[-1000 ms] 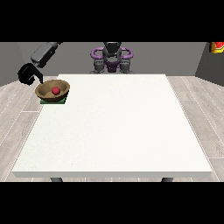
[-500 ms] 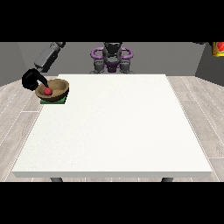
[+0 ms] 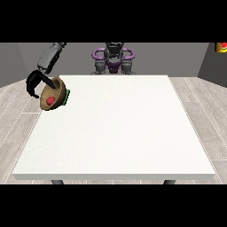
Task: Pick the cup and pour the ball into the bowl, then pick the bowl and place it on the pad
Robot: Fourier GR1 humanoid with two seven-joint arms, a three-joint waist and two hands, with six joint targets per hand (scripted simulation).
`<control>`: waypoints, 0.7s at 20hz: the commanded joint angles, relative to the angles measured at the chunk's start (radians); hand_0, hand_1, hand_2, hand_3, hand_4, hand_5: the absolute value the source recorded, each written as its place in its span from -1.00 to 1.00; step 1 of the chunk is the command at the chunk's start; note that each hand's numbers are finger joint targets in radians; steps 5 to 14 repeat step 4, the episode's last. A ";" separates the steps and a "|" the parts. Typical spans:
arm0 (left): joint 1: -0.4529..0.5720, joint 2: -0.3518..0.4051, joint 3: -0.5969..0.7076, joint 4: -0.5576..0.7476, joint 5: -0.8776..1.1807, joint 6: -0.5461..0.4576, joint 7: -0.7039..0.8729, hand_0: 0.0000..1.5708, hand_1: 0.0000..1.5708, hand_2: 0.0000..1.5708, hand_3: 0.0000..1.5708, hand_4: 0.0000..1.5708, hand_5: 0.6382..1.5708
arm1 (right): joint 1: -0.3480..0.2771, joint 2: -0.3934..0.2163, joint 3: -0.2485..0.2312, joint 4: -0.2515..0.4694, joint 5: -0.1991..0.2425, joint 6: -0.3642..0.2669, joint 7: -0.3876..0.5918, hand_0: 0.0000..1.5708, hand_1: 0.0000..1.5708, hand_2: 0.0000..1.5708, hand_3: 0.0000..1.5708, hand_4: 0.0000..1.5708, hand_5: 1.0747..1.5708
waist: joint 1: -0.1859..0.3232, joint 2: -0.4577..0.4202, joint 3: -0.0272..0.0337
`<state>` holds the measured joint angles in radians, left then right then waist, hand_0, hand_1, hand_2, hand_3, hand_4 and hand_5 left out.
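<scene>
Front view, starting at the far left: my hand at the view's left (image 3: 34, 83) hangs over the bench's far left corner, at the end of a grey forearm that slants down from the upper left. Its black fingers are spread apart at the far-left rim of the brown bowl (image 3: 53, 93), so the hand is open. The bowl is tipped steeply, its open side turned toward the camera and a little to the left, with its lower edge past the bench's left edge. Inside it, low in the hollow, sits the red ball (image 3: 50, 100). Just behind the bowl's right side a sliver of the green pad (image 3: 66, 96) shows, lying on the bench (image 3: 119, 133) near that corner; whether the bowl touches the pad I cannot tell.

Further right, the white bench spreads toward the camera. Beyond its far edge, near the middle, my torso (image 3: 113, 60) stands with purple parts at the shoulders. At the far right, a small red and yellow object (image 3: 221, 47) sits against the grey wall.
</scene>
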<state>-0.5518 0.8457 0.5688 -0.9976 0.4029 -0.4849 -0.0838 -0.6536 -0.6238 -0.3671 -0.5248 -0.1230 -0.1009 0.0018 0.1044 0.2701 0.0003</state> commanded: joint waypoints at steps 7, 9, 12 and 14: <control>0.052 -0.070 -0.052 0.026 -0.047 0.051 0.015 -1.00 -1.00 -1.00 -1.00 0.52 1.00 | -0.044 -0.063 0.063 -0.047 0.032 0.093 0.137 -1.00 -1.00 -1.00 -1.00 -0.75 0.21 | -0.064 -0.156 -0.0014; 0.052 -0.070 -0.052 0.026 -0.047 0.051 0.015 -1.00 -1.00 -1.00 -1.00 0.52 1.00 | -0.044 -0.063 0.063 -0.047 0.032 0.093 0.137 -1.00 -1.00 -1.00 -1.00 -0.75 0.21 | -0.064 -0.156 -0.0014; 0.052 -0.070 -0.052 0.026 -0.047 0.051 0.015 -1.00 -1.00 -1.00 -1.00 0.52 1.00 | -0.044 -0.063 0.063 -0.047 0.032 0.093 0.137 -1.00 -1.00 -1.00 -1.00 -0.75 0.21 | -0.064 -0.156 -0.0014; 0.052 -0.070 -0.052 0.026 -0.047 0.051 0.015 -1.00 -1.00 -1.00 -1.00 0.52 1.00 | -0.044 -0.063 0.063 -0.047 0.032 0.093 0.137 -1.00 -1.00 -1.00 -1.00 -0.75 0.21 | -0.064 -0.156 -0.0014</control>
